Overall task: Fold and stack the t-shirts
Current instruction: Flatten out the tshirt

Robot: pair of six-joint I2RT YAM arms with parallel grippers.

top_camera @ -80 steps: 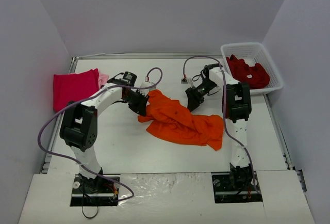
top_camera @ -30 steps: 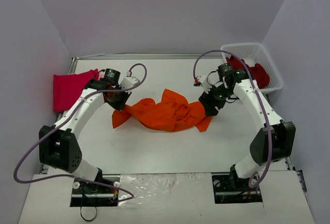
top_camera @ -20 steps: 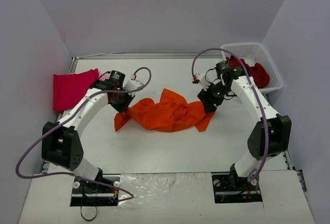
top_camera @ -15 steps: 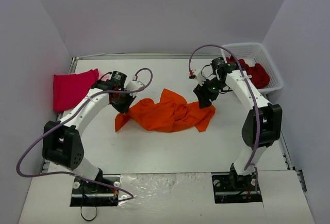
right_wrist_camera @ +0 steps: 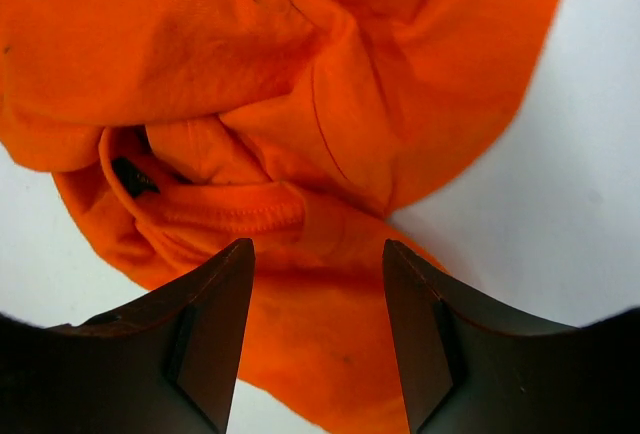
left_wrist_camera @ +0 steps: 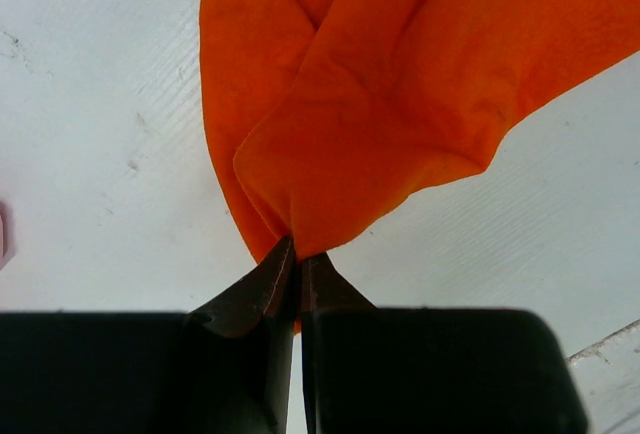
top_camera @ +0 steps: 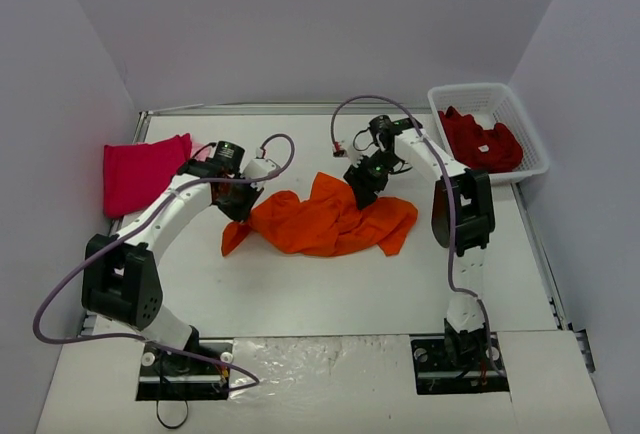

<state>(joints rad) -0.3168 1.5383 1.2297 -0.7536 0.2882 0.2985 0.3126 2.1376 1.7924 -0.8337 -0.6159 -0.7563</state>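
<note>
Orange t-shirt (top_camera: 330,222) lies crumpled mid table (top_camera: 330,299), spread sideways in a loose, wrinkled heap. Not folded.

Left pincer (left_wrist_camera: 296,259) is at the shirt's left end, tips together and clamped on a pinched fold of orange cloth. In the wrist view the cloth fans out from the tips, with bare table on both sides. A small flap of the shirt lies on the table just past the grip, on the near-left side.

Right pincer (right_wrist_camera: 318,254) is at the shirt's far edge, near its upper middle, pointing down at the cloth. Fingers (right_wrist_camera: 210,324) are apart with nothing clamped between them. The wrist view shows bunched orange folds under the gap, a ribbed collar seam (right_wrist_camera: 230,216) and a small black label (right_wrist_camera: 130,176) tucked in a fold to one side. Cannot tell whether the tips touch the cloth.

Magenta t-shirt (top_camera: 145,170) is well left of the orange shirt at the table's left edge, lying flat and squared up.

Dark red t-shirts (top_camera: 482,140) are far right of the orange shirt, piled inside the white basket (top_camera: 468,89) at the table's far right corner.
</note>
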